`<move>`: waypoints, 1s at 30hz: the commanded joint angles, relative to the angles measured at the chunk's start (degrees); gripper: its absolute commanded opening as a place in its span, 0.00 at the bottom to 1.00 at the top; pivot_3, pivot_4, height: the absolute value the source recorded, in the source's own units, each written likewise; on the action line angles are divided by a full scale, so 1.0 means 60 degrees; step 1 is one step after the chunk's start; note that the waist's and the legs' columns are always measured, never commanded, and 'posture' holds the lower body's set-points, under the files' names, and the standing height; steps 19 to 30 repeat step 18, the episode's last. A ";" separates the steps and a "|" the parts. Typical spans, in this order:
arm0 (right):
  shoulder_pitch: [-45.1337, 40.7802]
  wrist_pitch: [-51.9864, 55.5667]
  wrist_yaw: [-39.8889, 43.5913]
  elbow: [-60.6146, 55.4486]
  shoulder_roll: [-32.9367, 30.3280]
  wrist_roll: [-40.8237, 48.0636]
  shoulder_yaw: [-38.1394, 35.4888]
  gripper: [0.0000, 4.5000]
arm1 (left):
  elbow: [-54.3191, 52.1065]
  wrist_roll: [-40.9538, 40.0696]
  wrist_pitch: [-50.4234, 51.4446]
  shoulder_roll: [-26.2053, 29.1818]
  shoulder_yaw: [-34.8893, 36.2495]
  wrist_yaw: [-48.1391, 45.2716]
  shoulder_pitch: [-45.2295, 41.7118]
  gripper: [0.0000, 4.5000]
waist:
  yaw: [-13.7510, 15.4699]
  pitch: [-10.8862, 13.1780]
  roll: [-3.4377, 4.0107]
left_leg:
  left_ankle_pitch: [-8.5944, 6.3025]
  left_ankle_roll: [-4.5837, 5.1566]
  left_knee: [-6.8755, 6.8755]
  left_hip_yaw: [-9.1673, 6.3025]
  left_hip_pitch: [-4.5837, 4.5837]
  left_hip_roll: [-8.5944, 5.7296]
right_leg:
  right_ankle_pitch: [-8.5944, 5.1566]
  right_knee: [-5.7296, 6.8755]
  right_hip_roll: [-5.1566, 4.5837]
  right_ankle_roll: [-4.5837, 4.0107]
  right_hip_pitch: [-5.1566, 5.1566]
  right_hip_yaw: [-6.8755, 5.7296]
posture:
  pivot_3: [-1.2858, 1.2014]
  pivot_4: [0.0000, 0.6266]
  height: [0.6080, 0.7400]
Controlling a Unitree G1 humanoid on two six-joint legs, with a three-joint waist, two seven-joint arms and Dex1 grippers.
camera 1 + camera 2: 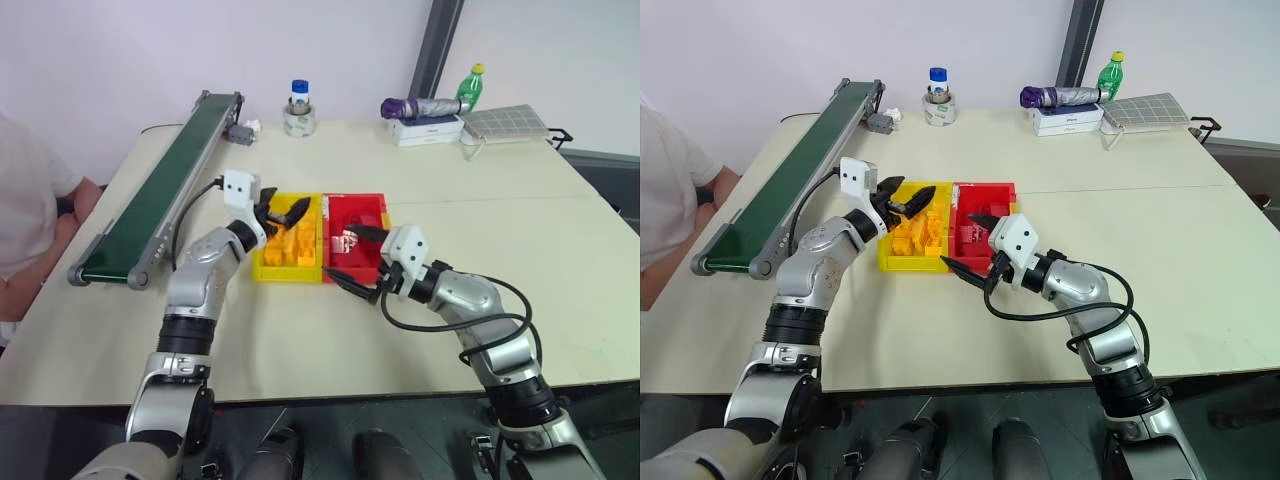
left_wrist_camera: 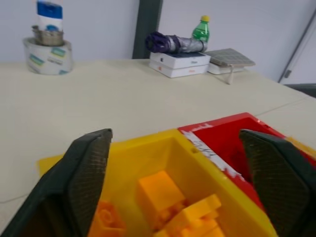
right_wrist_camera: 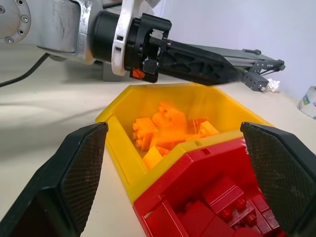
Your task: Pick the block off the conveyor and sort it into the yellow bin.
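Right wrist view shows you yellow-orange blocks heaped in the yellow bin, with your left gripper over it, fingers spread and empty. Your right gripper, also open, hovers at the red bin beside it. Farther left lies the conveyor

We found the yellow bin on the table, touching the red bin on its right, with the conveyor running along the table's left side. Blocks lay inside the yellow bin. A tape roll stood behind both bins, boxes farther right.
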 commanded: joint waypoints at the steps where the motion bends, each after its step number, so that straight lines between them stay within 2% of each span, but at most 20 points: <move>1: -0.0046 -0.0088 -0.0006 -0.0417 -0.0049 0.0087 -0.0213 1.00 | -0.1489 -0.0731 0.0698 0.0990 0.0538 -0.0784 0.0425 0.98 | -0.0035 0.0000 0.0001 | 0.0000 0.0000 -0.0001 0.0000 0.0000 0.0000 | 0.0000 0.0000 0.0001 0.0000 -0.0002 0.0001 | 0.52 0.24 1.00; 5: -0.0078 -0.0106 0.0071 -0.0354 -0.0086 0.0113 -0.0217 1.00 | -0.2768 -0.1124 0.1216 0.2324 0.0745 -0.1705 0.1482 0.98 | -0.0040 0.0001 0.0004 | 0.0001 0.0002 -0.0011 -0.0001 0.0001 0.0004 | -0.0001 0.0011 0.0004 -0.0001 -0.0012 0.0010 | 0.52 0.24 1.00; 10: -0.0170 -0.0147 0.0214 -0.0196 -0.0093 0.0138 -0.0243 1.00 | -0.3515 -0.1930 0.1319 0.3480 0.1920 -0.2483 0.2744 0.98 | 0.0005 0.0001 0.0004 | -0.0003 -0.0005 -0.0009 -0.0005 0.0001 0.0004 | -0.0021 0.0007 0.0004 -0.0039 -0.0010 0.0017 | 0.52 0.24 1.00; 15: -0.0252 -0.0187 0.0399 -0.0047 -0.0147 0.0137 -0.0278 1.00 | -0.3733 -0.2017 0.1490 0.3761 0.2332 -0.2319 0.3577 0.98 | 0.0030 0.0001 0.0004 | -0.0004 -0.0006 -0.0008 -0.0003 0.0001 0.0003 | -0.0024 -0.0001 -0.0003 -0.0044 0.0000 0.0019 | 0.52 0.24 1.00; 18: -0.0346 -0.0219 0.0506 0.0086 -0.0202 0.0147 -0.0361 1.00 | -0.3593 -0.1564 0.1103 0.3761 0.2221 -0.2131 0.3846 0.98 | 0.0019 0.0001 0.0004 | -0.0004 -0.0005 -0.0009 -0.0001 0.0001 0.0003 | -0.0024 0.0000 -0.0003 -0.0045 -0.0005 0.0022 | 0.52 0.24 1.00; 30: -0.0346 -0.0219 0.0506 0.0086 -0.0202 0.0147 -0.0361 1.00 | -0.3593 -0.1564 0.1103 0.3761 0.2221 -0.2131 0.3846 0.98 | 0.0019 0.0001 0.0004 | -0.0004 -0.0005 -0.0009 -0.0001 0.0001 0.0003 | -0.0024 0.0000 -0.0003 -0.0045 -0.0005 0.0022 | 0.52 0.24 1.00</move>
